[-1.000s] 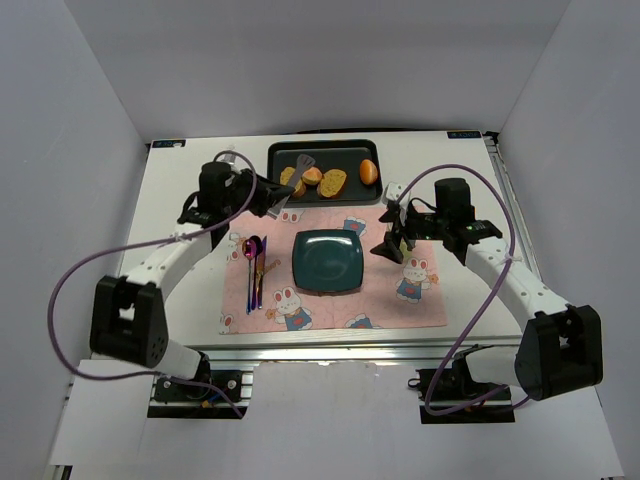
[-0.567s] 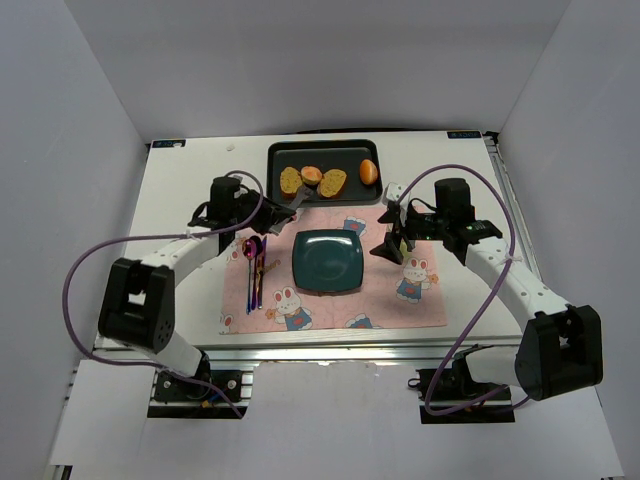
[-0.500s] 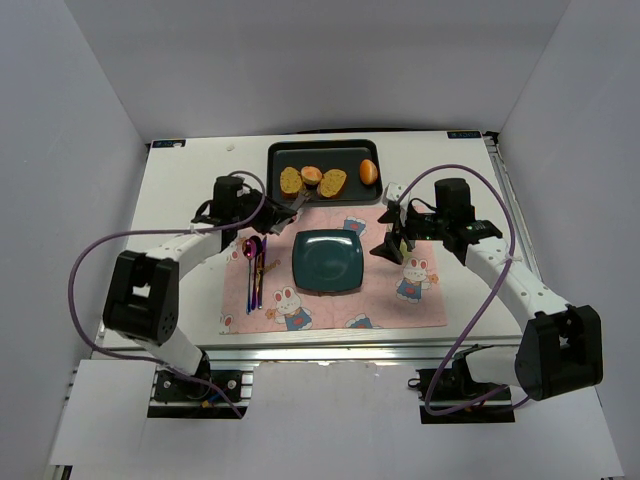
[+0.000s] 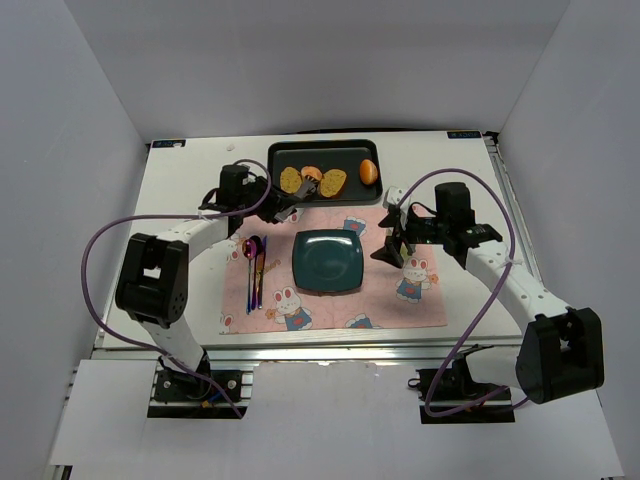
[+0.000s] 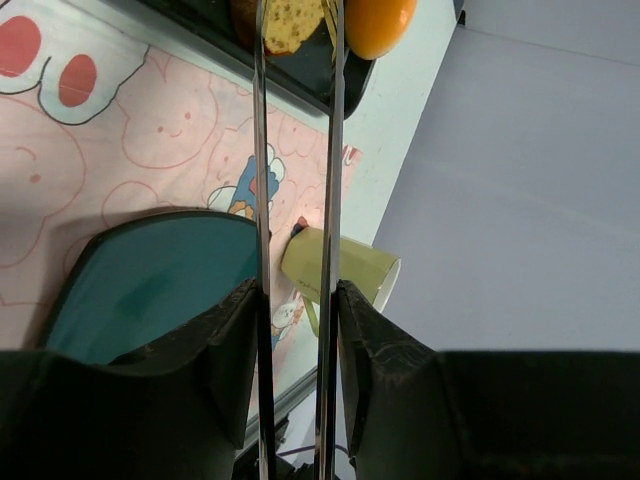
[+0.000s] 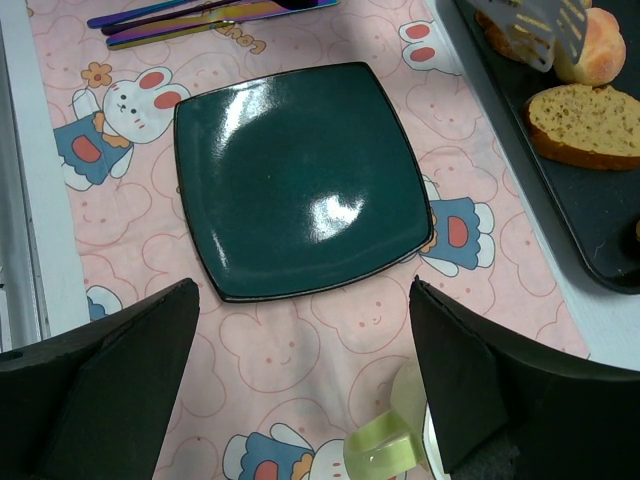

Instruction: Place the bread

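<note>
The bread, a small round bun (image 4: 312, 174), lies in the black tray (image 4: 340, 152) between two toast slices; it also shows in the right wrist view (image 6: 597, 45). My left gripper (image 4: 262, 201) holds metal tongs (image 5: 261, 150). The tongs' slotted tips (image 6: 535, 25) sit beside the left toast slice, right at the bun's edge. I cannot tell whether they grip it. My right gripper (image 4: 392, 241) is open and empty above the pink placemat, right of the teal plate (image 4: 327, 261). The plate is bare.
An orange egg-shaped item (image 4: 368, 172) lies at the tray's right end. Toast slices (image 4: 333, 182) flank the bun. Cutlery (image 4: 255, 266) lies on the bunny placemat (image 4: 420, 300) left of the plate. A green mug (image 6: 400, 440) stands under my right gripper.
My left arm has moved down. The tongs came down with it. The right arm has barely moved.
</note>
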Tool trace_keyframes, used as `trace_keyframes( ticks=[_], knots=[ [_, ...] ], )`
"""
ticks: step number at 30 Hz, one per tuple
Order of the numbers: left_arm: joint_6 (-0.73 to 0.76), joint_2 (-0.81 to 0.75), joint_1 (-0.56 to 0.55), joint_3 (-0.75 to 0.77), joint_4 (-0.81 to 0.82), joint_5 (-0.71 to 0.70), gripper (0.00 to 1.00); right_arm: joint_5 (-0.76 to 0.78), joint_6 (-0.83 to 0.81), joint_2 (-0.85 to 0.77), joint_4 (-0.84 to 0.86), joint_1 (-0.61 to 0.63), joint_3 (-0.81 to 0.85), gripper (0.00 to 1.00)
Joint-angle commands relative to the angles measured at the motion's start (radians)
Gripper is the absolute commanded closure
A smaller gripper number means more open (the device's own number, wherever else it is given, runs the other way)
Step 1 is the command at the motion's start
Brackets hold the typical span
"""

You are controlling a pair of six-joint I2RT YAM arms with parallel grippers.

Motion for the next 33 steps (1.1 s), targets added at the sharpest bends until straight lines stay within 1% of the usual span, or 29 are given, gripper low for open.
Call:
trace_keyframes(
  ticks=[1, 10, 19, 26, 33],
  knots=[
    [0.010, -0.003, -0.003, 0.041, 0.012, 0.003, 0.55, -0.011, -0.004, -0.010, 0.029, -0.005, 0.007, 0.11],
    [0.021, -0.017, -0.003, 0.038, -0.019, 0.013, 0.51, -0.012, -0.006, -0.004, 0.032, -0.005, 0.009, 0.11],
    [0.011, 0.011, -0.003, 0.067, 0.000, 0.003, 0.51, -0.009, -0.014, -0.008, 0.024, -0.005, 0.006, 0.11],
    [0.002, 0.061, -0.003, 0.109, 0.004, -0.012, 0.51, -0.012, -0.010, -0.015, 0.027, -0.006, 0.001, 0.11],
    [0.005, 0.059, -0.003, 0.118, -0.014, -0.004, 0.51, -0.012, -0.012, -0.024, 0.029, -0.009, -0.008, 0.11]
  ],
)
